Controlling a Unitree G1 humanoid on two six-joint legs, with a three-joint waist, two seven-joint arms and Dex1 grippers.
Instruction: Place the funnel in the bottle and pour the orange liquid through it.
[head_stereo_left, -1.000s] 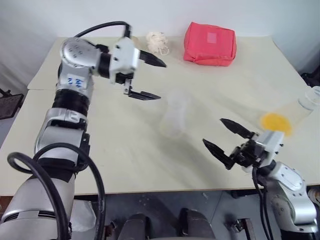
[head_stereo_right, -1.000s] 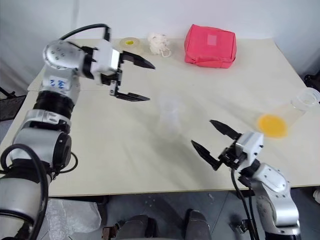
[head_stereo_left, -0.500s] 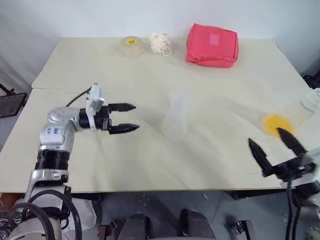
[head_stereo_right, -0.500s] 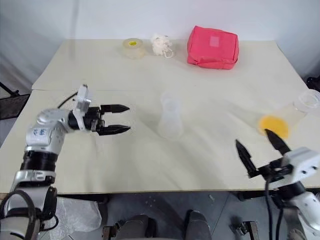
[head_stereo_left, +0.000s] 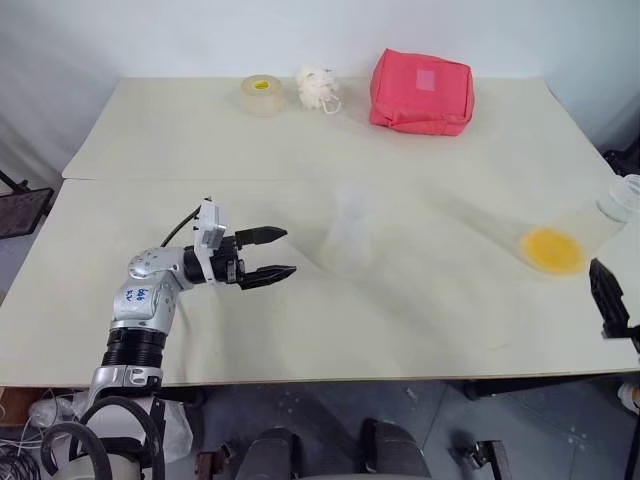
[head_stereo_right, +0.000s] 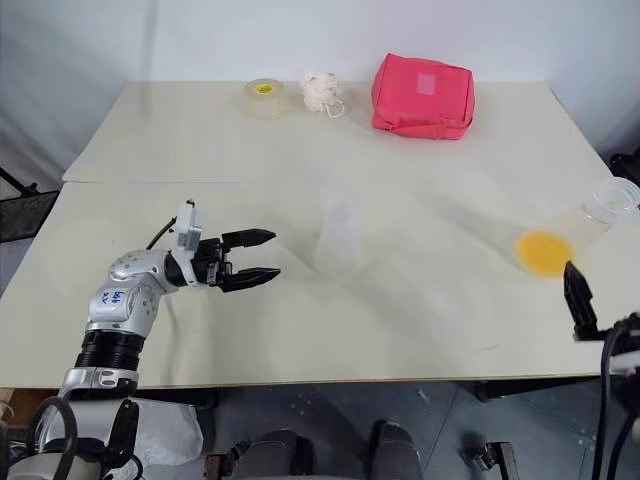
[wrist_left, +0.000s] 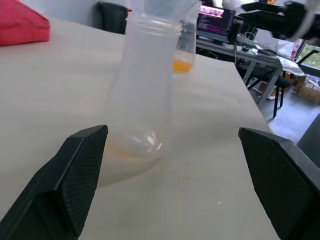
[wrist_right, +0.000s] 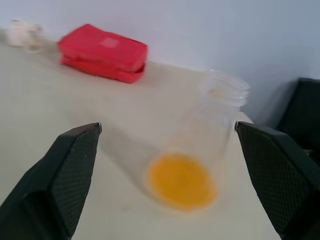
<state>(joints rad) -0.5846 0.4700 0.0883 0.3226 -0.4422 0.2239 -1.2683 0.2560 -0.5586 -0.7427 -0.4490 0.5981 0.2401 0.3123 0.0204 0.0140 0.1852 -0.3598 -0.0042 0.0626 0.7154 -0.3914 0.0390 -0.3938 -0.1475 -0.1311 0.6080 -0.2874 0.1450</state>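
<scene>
The left tool (head_stereo_left: 275, 252) is hovering low over the table (head_stereo_left: 200, 140), jaws standing wide apart, pointing straight at the bottle (head_stereo_left: 350, 238), which is standing near the middle of the table. The funnel (wrist_left: 165, 7) seems to be sitting in its neck, though with clear plastic on clear plastic I cannot tell for sure.

Over by the right edge, the right tool (wrist_right: 167, 126) is gaping open too, and it is facing the wide-mouthed vessel (wrist_right: 210, 125) with the orange liquid (wrist_right: 181, 181) pooled at its bottom. Neither tool is touching anything.

The job at hand, I'd say, is getting two good grips. The left should be closing low around the bottle's wide body to steady it without nudging the neck. The right should be taking the vessel around its middle, squarely, since thin clear walls slip and flex. Then it should be lifting level before tipping slowly over the neck.
</scene>
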